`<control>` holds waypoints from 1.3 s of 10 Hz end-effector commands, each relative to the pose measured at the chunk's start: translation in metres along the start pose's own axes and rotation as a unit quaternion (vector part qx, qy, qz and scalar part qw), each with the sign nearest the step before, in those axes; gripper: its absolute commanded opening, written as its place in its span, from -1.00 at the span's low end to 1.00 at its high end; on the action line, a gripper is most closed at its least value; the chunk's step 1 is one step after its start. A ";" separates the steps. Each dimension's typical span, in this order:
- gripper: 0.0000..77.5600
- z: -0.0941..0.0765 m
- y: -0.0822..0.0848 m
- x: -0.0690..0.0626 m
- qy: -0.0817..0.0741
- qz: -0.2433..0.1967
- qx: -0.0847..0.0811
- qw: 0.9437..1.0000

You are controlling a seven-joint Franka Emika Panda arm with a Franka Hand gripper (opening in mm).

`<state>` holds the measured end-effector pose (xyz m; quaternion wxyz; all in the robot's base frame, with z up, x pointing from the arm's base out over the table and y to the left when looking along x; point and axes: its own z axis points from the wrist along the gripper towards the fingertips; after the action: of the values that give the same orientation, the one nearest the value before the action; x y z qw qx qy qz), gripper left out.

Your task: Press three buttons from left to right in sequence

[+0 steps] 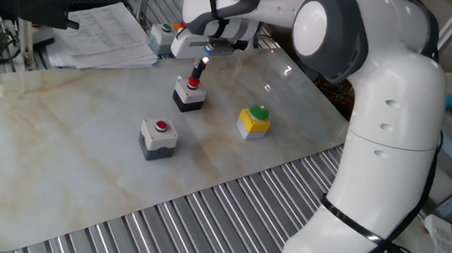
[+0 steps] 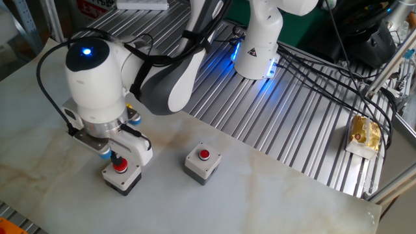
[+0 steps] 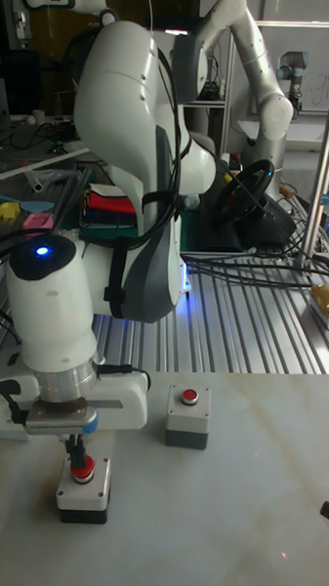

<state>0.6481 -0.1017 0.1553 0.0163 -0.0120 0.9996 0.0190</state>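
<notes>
On the pale marbled tabletop (image 1: 65,135) three push-button boxes sit in a loose cluster. Taking one fixed view from left to right: the light-grey box with a dark base and small red button (image 1: 158,137) sits nearest the front edge, at the left of the group. Right of it and farther back sits a second light-grey box with a red button (image 1: 190,94) — the one under the arm. Farther right again, the yellow box with a large green dome button (image 1: 253,120) sits apart from both.

The white arm's two-finger gripper (image 1: 197,70) points straight down over the second grey box, its dark fingertips at the red button. In the tall fixed view the gripper (image 3: 78,453) meets the red cap of that box (image 3: 83,489), tip on button as far as I can see. The fingers look like one narrow dark stem — whether they are together or slightly apart I cannot tell.

In the other fixed view the gripper (image 2: 117,159) is over the same box (image 2: 121,176), with the other grey box (image 2: 202,163) well to its right. Behind the cluster, at the far left, lies a stack of printed papers (image 1: 105,34).
</notes>
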 end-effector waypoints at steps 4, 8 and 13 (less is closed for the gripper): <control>-1.00 0.002 0.002 0.001 -0.004 0.001 0.000 1.000; -1.00 0.010 0.003 0.002 -0.004 0.004 0.002 1.000; -1.00 0.008 0.004 0.003 -0.004 0.010 0.001 1.000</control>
<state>0.6491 -0.0982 0.1469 0.0274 -0.0023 0.9995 0.0167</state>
